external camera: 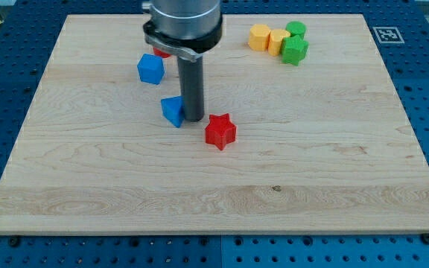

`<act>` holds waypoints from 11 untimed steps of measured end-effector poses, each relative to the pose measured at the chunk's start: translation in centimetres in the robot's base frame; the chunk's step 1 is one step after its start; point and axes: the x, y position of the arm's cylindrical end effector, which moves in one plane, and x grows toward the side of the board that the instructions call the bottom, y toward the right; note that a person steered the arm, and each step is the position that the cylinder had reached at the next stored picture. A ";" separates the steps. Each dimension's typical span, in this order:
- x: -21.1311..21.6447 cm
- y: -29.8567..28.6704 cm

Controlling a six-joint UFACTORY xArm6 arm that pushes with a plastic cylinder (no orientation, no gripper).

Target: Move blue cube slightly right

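Observation:
The blue cube (150,68) sits on the wooden board (214,193) at the view's upper left. My tip (193,117) stands lower and to the right of it, apart from it. The tip touches or nearly touches the right side of a second blue block (173,111), whose shape I cannot make out. A red star block (220,131) lies just to the lower right of the tip.
A red block (161,51) is mostly hidden behind the arm's head near the blue cube. At the view's top right a cluster holds a yellow hexagon block (259,36), a yellow block (278,42), a green round block (296,30) and a green star block (295,50).

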 end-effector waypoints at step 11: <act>-9.5 -11.7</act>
